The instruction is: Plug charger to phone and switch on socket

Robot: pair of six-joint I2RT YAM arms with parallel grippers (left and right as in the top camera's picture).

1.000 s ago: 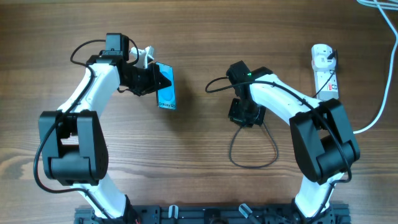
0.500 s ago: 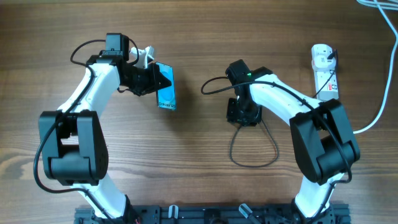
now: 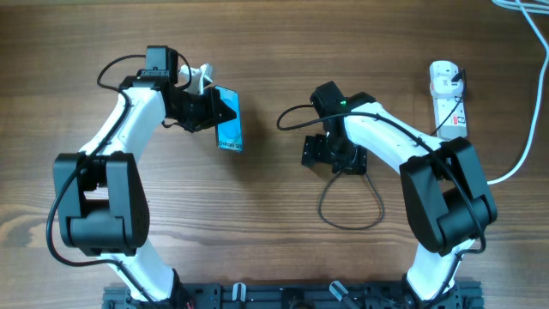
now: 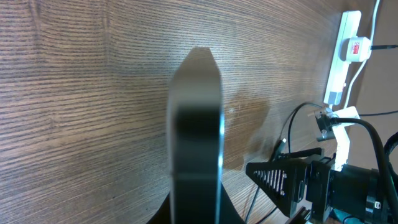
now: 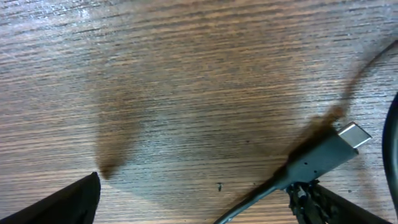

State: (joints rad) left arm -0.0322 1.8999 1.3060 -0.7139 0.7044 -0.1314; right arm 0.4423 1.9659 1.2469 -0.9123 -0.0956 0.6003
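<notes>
The phone (image 3: 230, 130), turquoise screen up, is lifted off the table with my left gripper (image 3: 221, 114) shut on it. In the left wrist view the phone (image 4: 198, 137) shows edge-on as a dark slab between the jaws. My right gripper (image 3: 330, 155) stands open over the table to the right of the phone. The charger's thin black cable (image 3: 322, 209) loops in front of it. In the right wrist view the charger plug (image 5: 329, 154) lies on the wood beside the right finger (image 5: 339, 208), held by nothing; my right gripper (image 5: 198, 186) is wide open. The white socket (image 3: 448, 99) lies at the far right.
A thicker white cable (image 3: 521, 159) runs down the right edge of the table beside the socket. The socket (image 4: 348, 46) with its red switch also shows at the top right of the left wrist view, beyond the right arm (image 4: 311, 180).
My right gripper has opened wide and let go of the charger plug, and it has shifted slightly left. The left arm and the phone have not moved.
</notes>
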